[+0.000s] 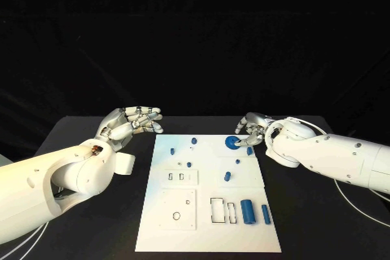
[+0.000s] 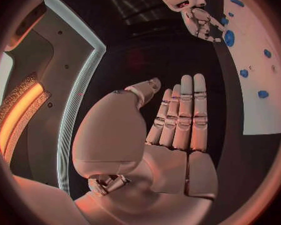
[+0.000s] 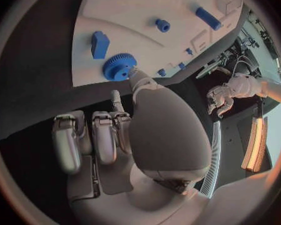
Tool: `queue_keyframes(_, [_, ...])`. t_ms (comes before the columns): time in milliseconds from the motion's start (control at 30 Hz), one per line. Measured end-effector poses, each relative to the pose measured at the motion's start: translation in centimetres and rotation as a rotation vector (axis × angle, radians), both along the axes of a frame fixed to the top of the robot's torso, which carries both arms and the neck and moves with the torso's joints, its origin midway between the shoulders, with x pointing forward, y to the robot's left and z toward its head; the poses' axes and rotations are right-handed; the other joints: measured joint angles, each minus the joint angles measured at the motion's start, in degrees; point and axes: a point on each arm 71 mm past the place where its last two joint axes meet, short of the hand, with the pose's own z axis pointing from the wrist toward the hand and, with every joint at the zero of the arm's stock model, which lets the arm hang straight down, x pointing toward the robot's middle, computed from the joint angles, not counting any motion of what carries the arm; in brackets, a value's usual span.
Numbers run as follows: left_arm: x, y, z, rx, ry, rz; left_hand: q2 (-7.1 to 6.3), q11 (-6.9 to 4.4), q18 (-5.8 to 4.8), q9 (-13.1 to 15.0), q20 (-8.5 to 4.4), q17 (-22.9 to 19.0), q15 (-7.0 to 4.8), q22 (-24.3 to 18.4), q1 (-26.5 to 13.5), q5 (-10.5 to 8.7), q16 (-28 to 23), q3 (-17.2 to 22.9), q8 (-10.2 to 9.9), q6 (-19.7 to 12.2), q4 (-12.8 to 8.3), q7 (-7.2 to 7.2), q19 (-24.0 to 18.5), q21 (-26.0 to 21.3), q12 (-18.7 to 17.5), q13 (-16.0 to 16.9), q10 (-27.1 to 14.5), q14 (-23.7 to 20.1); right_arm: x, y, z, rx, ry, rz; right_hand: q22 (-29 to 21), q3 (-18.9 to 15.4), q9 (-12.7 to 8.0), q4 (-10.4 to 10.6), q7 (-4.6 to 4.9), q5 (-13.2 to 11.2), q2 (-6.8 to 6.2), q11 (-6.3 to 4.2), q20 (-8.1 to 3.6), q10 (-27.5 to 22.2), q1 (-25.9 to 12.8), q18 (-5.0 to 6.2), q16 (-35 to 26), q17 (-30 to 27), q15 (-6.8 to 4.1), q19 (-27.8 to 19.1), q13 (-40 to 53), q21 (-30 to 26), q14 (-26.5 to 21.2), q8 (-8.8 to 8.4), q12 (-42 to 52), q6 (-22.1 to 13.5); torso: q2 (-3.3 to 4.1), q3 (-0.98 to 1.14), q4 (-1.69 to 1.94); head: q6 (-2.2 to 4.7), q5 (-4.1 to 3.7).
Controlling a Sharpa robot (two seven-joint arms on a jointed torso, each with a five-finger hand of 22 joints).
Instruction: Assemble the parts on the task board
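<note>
The right robot hand (image 1: 252,130) rests at the far edge of the white flat task board (image 1: 207,226) on the black counter (image 1: 317,215), a fingertip touching the small blue toothed gear (image 1: 233,141) there; whether it grips the gear I cannot tell. The left robot hand (image 1: 134,122) hovers just beside the board's far left corner, fingers apart and holding nothing.

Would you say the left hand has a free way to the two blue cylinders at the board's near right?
Probably yes: the left hand holds nothing, and the blue cylinders lie uncovered on the task board, away from the right hand.

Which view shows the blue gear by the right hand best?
The right wrist view: the blue gear sits close, teeth visible, a fingertip of the right hand at its edge. The head view shows it small, partly behind fingers; the left wrist view shows a distant blue disc.
</note>
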Motion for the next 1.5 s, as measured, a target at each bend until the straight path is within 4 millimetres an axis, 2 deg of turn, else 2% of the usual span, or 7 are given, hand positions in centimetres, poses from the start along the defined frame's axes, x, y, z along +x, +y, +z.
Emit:
queue_keyframes(500, [0.0, 0.0, 0.0, 0.000, 0.001, -0.002, 0.00, 0.00, 0.00, 0.0, 0.00, 0.0, 0.00, 0.0, 0.0, 0.00, 0.0, 0.0, 0.0, 0.0, 0.0, 0.00, 0.0, 0.0, 0.0, 0.0, 0.0, 0.0, 0.3, 0.6, -1.5, 0.004, 0.052, -0.021, 0.0, -0.3, 0.2, 0.0, 0.23, 0.6, 0.58, 0.00, 0.01, 0.0, -0.1, 0.00, 0.2, 0.0, 0.00, 0.0, 0.0, 0.0, 0.0, 0.24, 0.2, 0.2, -0.09, -0.07, 0.01, -0.27, 0.16])
queue_keyframes(567, [0.0, 0.0, 0.0, 0.000, 0.001, -0.002, 0.00, 0.00, 0.00, 0.0, 0.00, 0.1, 0.00, 0.1, 0.0, 0.00, 0.0, 0.0, 0.0, 0.0, 0.0, 0.00, 0.0, 0.3, 0.0, 0.0, 0.0, 0.0, 0.4, 0.7, -1.5, 0.006, 0.053, -0.022, 0.0, -0.3, 0.3, 0.0, 0.24, 1.0, 1.24, 0.00, 0.32, 0.0, 0.1, 0.00, 0.2, 0.0, 0.00, -0.1, 0.0, 0.0, 0.0, 0.24, 0.2, 0.2, -0.09, -0.07, 0.01, -0.29, 0.20])
queue_keyframes(800, [0.0, 0.0, 0.0, 0.000, 0.001, -0.002, 0.00, 0.00, 0.00, 0.0, 0.00, 0.1, 0.00, 0.1, 0.0, 0.00, 0.0, 0.0, 0.0, 0.0, 0.0, 0.00, 0.0, 0.3, 0.0, 0.0, 0.0, 0.0, 0.6, 0.8, -1.5, 0.011, 0.054, -0.028, 0.0, -0.3, 0.3, 0.0, 0.44, 2.1, 1.91, 0.00, 0.40, 0.0, -0.1, 0.01, 0.2, 0.0, 0.00, 0.0, 0.0, 0.0, 0.0, 0.46, 0.2, 0.4, -0.12, -0.04, -0.05, -0.30, 0.15])
queue_keyframes(967, [0.0, 0.0, 0.0, 0.000, 0.002, -0.002, 0.00, 0.00, 0.00, 0.0, 0.00, 0.1, 0.00, 0.1, 0.0, 0.00, 0.0, 0.0, 0.0, 0.0, 0.0, 0.00, 0.0, 0.3, 0.0, 0.0, 0.0, 0.0, 0.7, 0.9, -1.5, 0.017, 0.055, -0.030, 0.0, -0.2, 0.2, 0.1, 0.20, 2.4, 2.31, -0.01, 0.40, 0.0, -0.5, 0.01, 0.2, 0.0, 0.00, 0.0, 0.0, 0.0, 0.0, 0.88, 0.2, 1.2, -0.12, -0.02, -0.05, -0.30, 0.05])
queue_keyframes(1167, [0.0, 0.0, 0.0, 0.000, 0.003, -0.003, 0.00, 0.00, 0.00, 0.0, 0.00, 0.1, 0.00, 0.1, 0.0, 0.00, 0.0, 0.0, 0.0, 0.0, 0.0, 0.00, 0.0, 0.3, 0.0, 0.0, 0.0, 0.0, 0.7, 1.0, -1.5, 0.019, 0.051, -0.031, 0.0, 2.2, 0.2, -0.4, -0.52, 2.8, 3.44, -0.07, 0.40, 0.0, 0.7, 0.01, 0.2, 0.0, 0.00, 0.0, 0.0, 0.0, 0.0, 1.74, 0.4, 3.7, -0.12, -0.02, -0.04, -0.29, 0.03])
queue_keyframes(1267, [0.0, 0.0, 0.0, 0.001, 0.003, -0.003, 0.00, 0.00, 0.00, 0.0, 0.00, 0.1, 0.00, 0.1, 0.0, 0.00, 0.0, 0.0, 0.0, 0.0, 0.0, 0.00, 0.0, 0.3, 0.0, 0.0, 0.0, 0.0, 0.6, 1.2, -1.5, 0.014, 0.045, -0.025, 0.0, 3.2, 0.1, -0.5, -0.88, 2.9, 3.26, -0.79, 0.20, 0.0, 1.0, 0.01, 0.2, 0.0, -0.21, -0.1, 0.0, 0.0, 0.0, 2.12, 0.8, 4.8, -0.12, -0.02, -0.05, -0.26, 0.03])
queue_keyframes(1500, [0.0, 0.0, -0.1, 0.001, 0.004, -0.003, 0.00, 0.00, 0.00, 0.0, 0.00, 0.1, 0.00, 0.1, 0.0, 0.00, 0.0, 0.0, 0.0, 0.0, 0.0, 0.00, 0.0, 0.3, 0.0, 0.0, 0.0, 0.0, -0.2, 2.4, -1.3, -0.020, -0.019, 0.016, 0.0, 5.6, 0.1, -0.8, -0.60, 3.3, 3.38, -1.41, -0.68, 0.1, 2.0, 0.02, 0.2, 0.0, -1.06, 0.0, 0.0, -0.1, 0.0, 2.55, 0.9, 5.1, -0.12, -0.02, -0.05, -0.22, 0.08])
